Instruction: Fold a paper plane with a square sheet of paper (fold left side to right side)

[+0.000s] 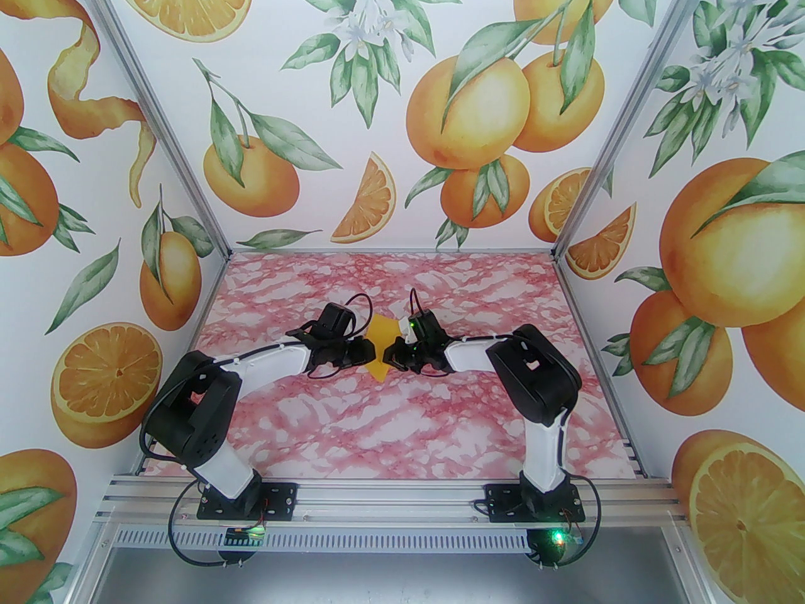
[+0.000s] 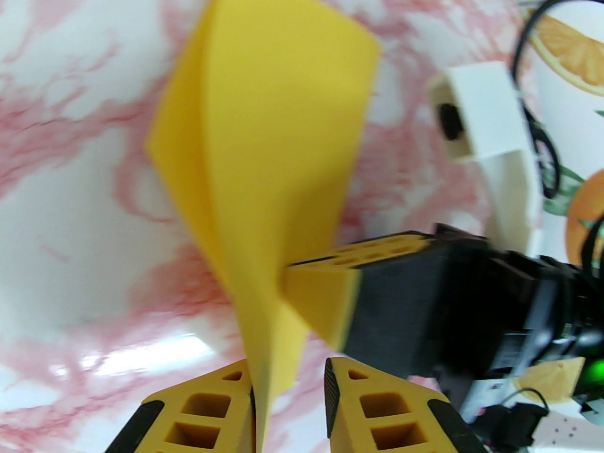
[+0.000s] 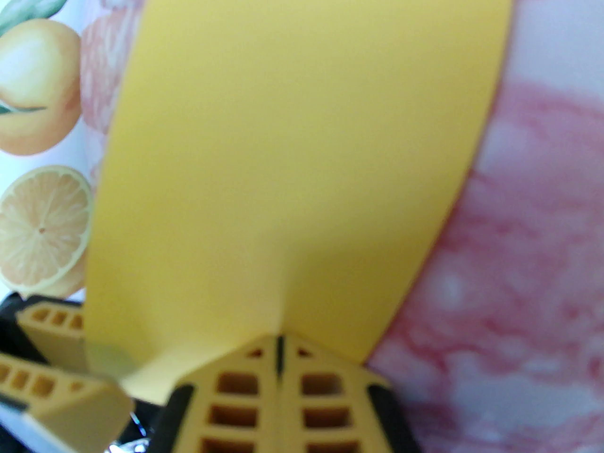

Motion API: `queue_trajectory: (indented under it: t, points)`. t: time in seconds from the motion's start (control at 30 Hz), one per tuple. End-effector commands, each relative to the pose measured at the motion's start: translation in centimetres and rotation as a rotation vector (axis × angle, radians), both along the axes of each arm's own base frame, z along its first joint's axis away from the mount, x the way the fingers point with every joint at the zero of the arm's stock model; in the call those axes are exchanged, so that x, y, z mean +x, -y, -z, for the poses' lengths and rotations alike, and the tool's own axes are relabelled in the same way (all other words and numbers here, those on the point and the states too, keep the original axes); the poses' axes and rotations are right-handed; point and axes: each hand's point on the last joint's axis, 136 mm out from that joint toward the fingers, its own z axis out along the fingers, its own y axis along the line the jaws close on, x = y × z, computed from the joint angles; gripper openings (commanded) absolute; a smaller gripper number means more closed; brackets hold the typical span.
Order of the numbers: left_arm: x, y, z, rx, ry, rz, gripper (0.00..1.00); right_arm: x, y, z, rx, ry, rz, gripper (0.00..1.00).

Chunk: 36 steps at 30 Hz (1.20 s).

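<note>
Top external view: both arms reach in from the sides and meet over the middle of the pink marbled table. The yellow paper sits between them, with the left gripper at its left edge and the right gripper at its right. The jaws are too small to read from here.

Left wrist view: the paper is held up off the table, and two layers show, one bowed away from the other. Its near edge runs down between the left gripper's fingers. It lies against the inner face of one finger while the other stands clear, so the jaws are parted and not clamping. The right gripper comes in from the right, its jaws closed on the paper's edge.

Right wrist view: the right gripper is clenched on the paper, which puckers at the pinch and curves up and away. The left gripper's fingers sit at the lower left by the paper's other edge — pink table shows on the right.
</note>
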Motion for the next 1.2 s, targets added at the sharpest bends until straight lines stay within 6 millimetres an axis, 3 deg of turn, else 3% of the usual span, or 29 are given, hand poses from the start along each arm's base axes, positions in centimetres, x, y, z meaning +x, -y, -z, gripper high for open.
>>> queue_trajectory:
  t: [0.0,0.13,0.4,0.67,0.9,1.17]
  points:
    - [0.4,1.6,-1.5,-0.071,0.036,0.031,0.30,-1.4,1.2,2.2,-0.073,-0.058,0.001,0.04]
    - [0.2,1.2,-1.6,-0.048,0.031,0.018,0.30,-1.4,1.3,2.3,-0.074,-0.059,0.001,0.04]
    - [-0.1,-2.4,2.6,0.213,-0.044,-0.017,0.17,-1.4,1.2,2.1,-0.067,-0.054,0.000,0.04]
    - [0.5,-3.3,3.9,0.365,-0.078,-0.030,0.07,-1.6,1.4,2.0,-0.073,-0.052,-0.002,0.05]
    - [0.4,-1.7,2.2,0.265,-0.048,-0.013,0.34,-1.6,1.4,2.1,-0.077,-0.053,0.000,0.04]
    - [-0.3,-0.5,0.0,0.140,-0.023,-0.007,0.38,-1.6,1.3,2.3,-0.077,-0.058,-0.002,0.04]
